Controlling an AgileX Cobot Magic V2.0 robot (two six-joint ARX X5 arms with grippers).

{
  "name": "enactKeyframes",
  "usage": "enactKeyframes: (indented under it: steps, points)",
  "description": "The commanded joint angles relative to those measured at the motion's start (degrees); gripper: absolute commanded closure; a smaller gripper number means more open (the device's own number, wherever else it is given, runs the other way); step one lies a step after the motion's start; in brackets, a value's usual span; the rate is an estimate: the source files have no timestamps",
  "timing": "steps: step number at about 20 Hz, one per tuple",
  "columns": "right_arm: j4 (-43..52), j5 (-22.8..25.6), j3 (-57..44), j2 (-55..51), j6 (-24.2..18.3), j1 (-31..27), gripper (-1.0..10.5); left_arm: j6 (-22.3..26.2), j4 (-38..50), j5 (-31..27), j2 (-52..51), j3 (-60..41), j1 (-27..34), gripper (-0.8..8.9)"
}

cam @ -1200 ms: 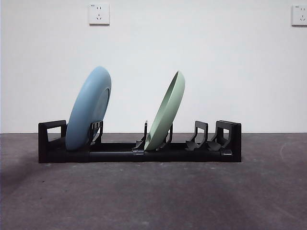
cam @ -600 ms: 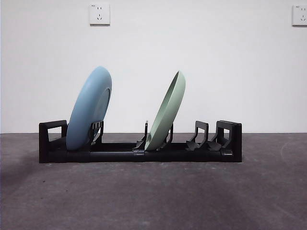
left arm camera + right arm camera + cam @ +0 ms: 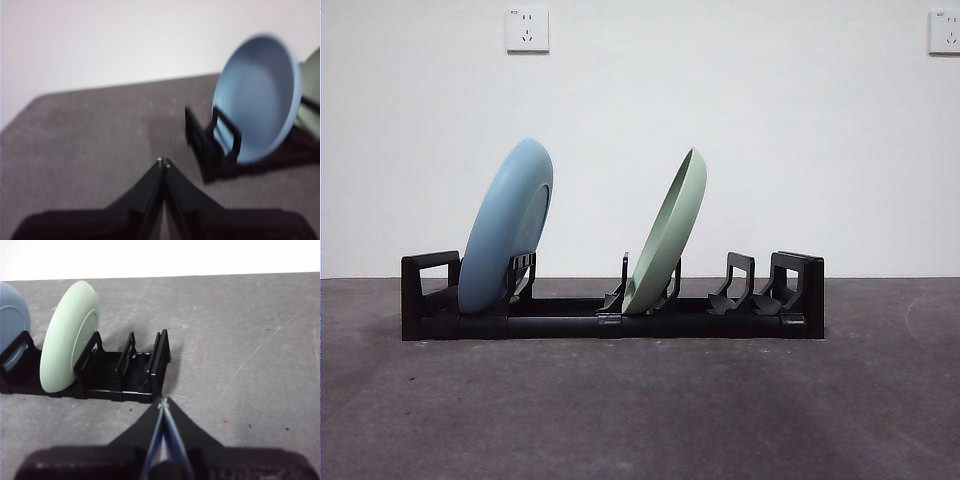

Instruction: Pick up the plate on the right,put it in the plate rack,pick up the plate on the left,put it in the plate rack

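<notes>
The black plate rack stands across the middle of the table. A blue plate leans in its left slots and a green plate leans in its middle slots. Neither arm shows in the front view. My left gripper is shut and empty, off the rack's left end, apart from the blue plate. My right gripper is shut and empty, just off the rack's right end, with the green plate beyond.
Dark grey tabletop spreads around the rack. A white wall with two sockets rises behind. The rack's right-hand dividers hold nothing.
</notes>
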Motion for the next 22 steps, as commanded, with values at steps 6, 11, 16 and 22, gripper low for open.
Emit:
enactKeyframes:
  steps: [6, 11, 16, 22]
  points:
    - [0.2, -0.04, -0.63, -0.11, 0.37, 0.04, 9.4, -1.42, -0.94, 0.42, -3.74, -5.64, 0.22, 8.16]
    - [0.2, -0.04, -0.63, -0.11, 0.37, 0.02, 9.4, -1.46, -2.45, 0.42, -3.74, -5.97, 0.22, 8.16]
    - [0.2, -0.04, -0.63, -0.11, 0.37, 0.04, 9.4, -1.46, -2.45, 0.42, -3.74, -5.97, 0.22, 8.16]
    - [0.2, -0.04, -0.63, -0.11, 0.37, 0.02, 9.4, -1.46, -2.45, 0.42, -3.74, -5.97, 0.22, 8.16]
